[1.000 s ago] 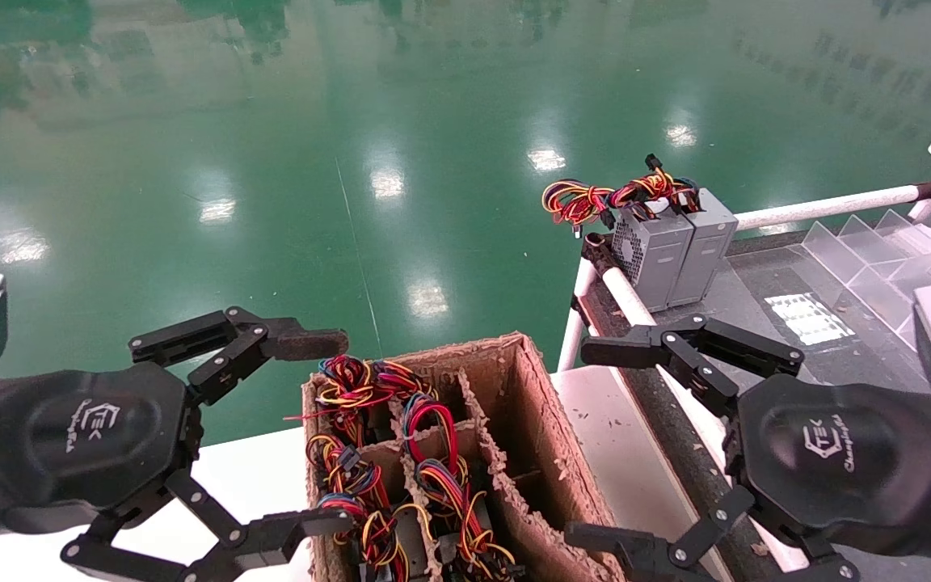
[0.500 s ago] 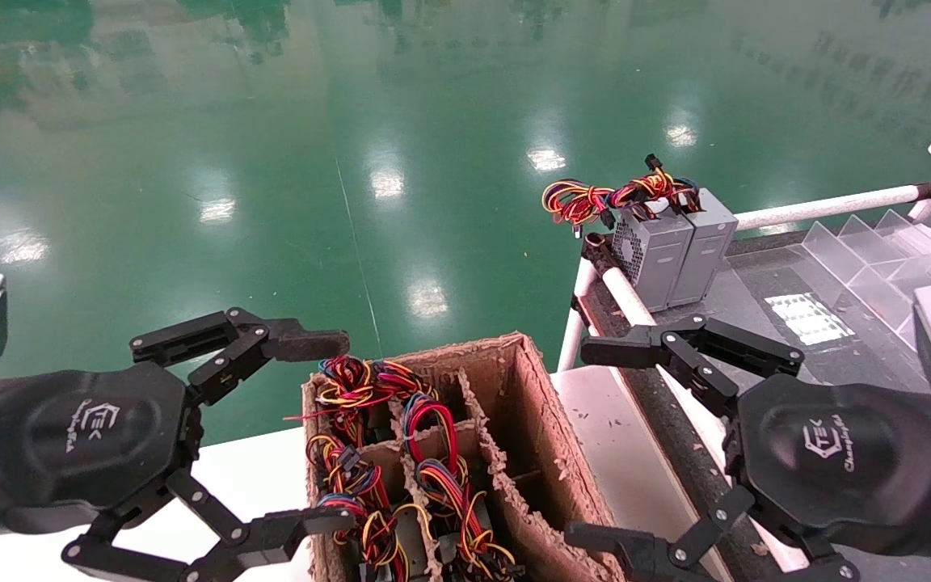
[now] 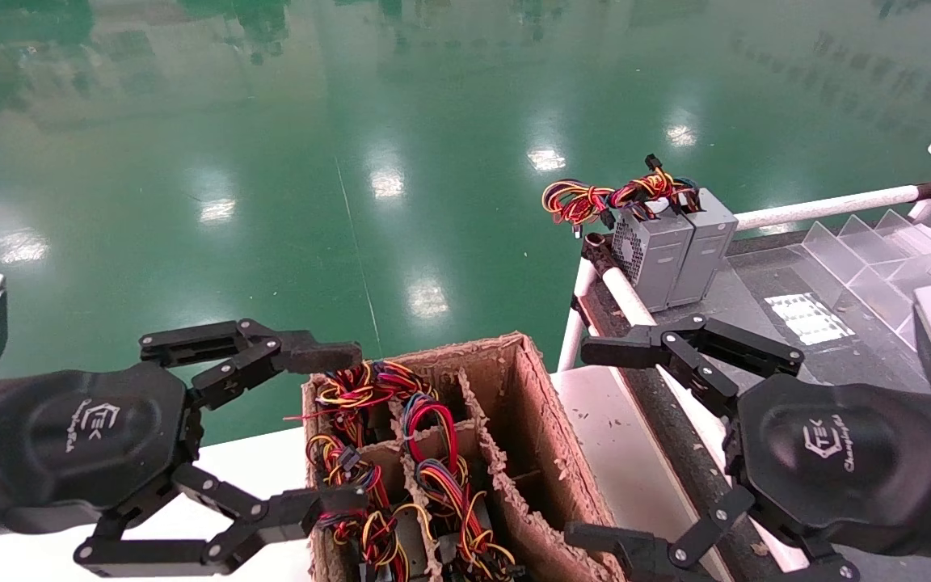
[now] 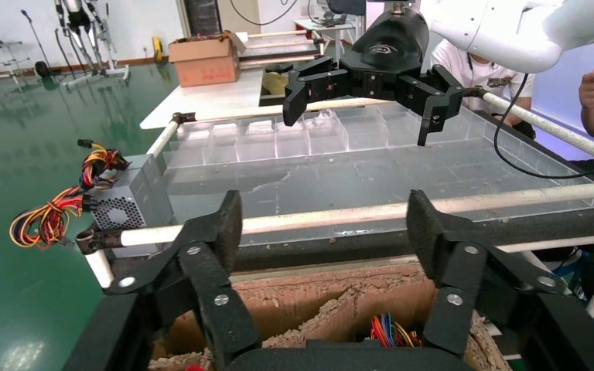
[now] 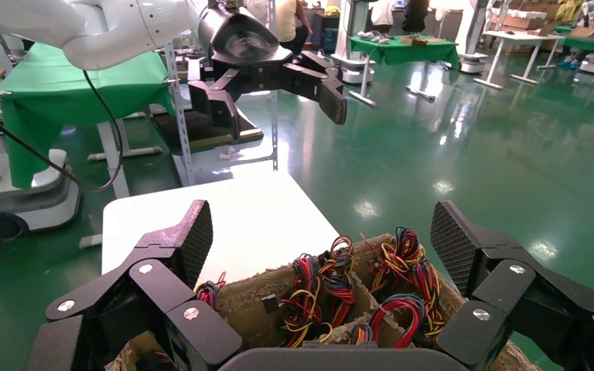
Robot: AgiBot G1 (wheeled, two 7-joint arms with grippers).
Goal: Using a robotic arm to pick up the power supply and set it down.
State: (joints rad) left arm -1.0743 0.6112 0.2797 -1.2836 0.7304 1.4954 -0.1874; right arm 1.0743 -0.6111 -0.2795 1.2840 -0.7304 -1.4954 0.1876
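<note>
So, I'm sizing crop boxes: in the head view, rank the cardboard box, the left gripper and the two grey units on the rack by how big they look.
1. Cardboard box and left gripper: look alike; the gripper is nearer, so unranked.
2. Two grey units: smallest, also farthest.

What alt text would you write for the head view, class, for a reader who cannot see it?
Two open black pincers, left and right, flank a brown divided cardboard box stuffed with coloured wire bundles. Behind, two grey metal power supplies stand on a railed table above green floor.
</note>
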